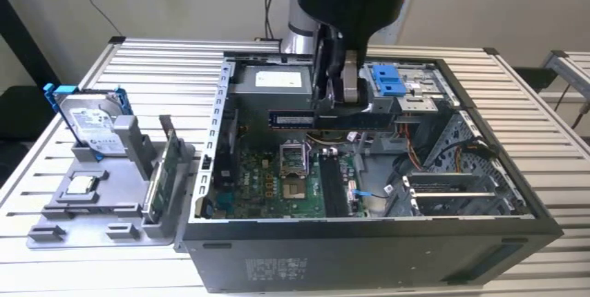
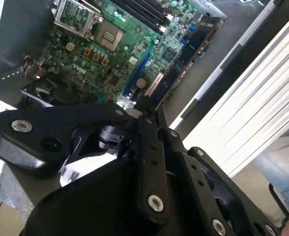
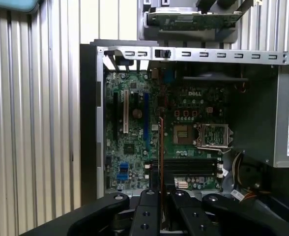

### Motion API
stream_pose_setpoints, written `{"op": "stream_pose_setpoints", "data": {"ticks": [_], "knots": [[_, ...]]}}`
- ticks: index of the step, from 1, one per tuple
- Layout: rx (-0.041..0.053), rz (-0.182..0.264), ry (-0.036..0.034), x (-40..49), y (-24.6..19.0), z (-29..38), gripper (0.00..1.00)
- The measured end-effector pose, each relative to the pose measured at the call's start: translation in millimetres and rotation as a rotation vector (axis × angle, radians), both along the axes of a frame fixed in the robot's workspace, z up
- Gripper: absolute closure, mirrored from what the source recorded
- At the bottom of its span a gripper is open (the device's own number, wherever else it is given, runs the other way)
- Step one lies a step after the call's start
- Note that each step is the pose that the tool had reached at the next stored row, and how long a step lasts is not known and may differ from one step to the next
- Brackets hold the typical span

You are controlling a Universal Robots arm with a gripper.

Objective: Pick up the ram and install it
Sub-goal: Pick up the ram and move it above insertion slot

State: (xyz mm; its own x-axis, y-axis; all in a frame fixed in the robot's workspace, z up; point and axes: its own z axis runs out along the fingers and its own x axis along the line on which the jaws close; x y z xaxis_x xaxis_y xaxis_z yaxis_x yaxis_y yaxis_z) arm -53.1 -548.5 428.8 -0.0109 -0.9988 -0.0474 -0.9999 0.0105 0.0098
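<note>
The ram, a long dark stick with a pale label, hangs level inside the open computer case, above the motherboard. My gripper is shut on it from above, near its middle. In the first wrist view the ram shows edge-on as a thin line running out from the gripper, over the black memory slots. These slots lie below the ram, beside the processor socket. In the second wrist view the gripper hangs over the green board.
On the exterior view's left a grey holder carries a blue-framed hard drive, a green circuit card and a small chip. The power supply, a blue drive bay and cables crowd the case.
</note>
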Motion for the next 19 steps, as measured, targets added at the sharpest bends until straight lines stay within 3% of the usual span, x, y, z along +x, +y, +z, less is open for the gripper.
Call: {"op": "stream_pose_setpoints", "data": {"ticks": [19], "knots": [[-0.0001,0.0,0.0005,49.1,0.0,0.1,0.86]]}}
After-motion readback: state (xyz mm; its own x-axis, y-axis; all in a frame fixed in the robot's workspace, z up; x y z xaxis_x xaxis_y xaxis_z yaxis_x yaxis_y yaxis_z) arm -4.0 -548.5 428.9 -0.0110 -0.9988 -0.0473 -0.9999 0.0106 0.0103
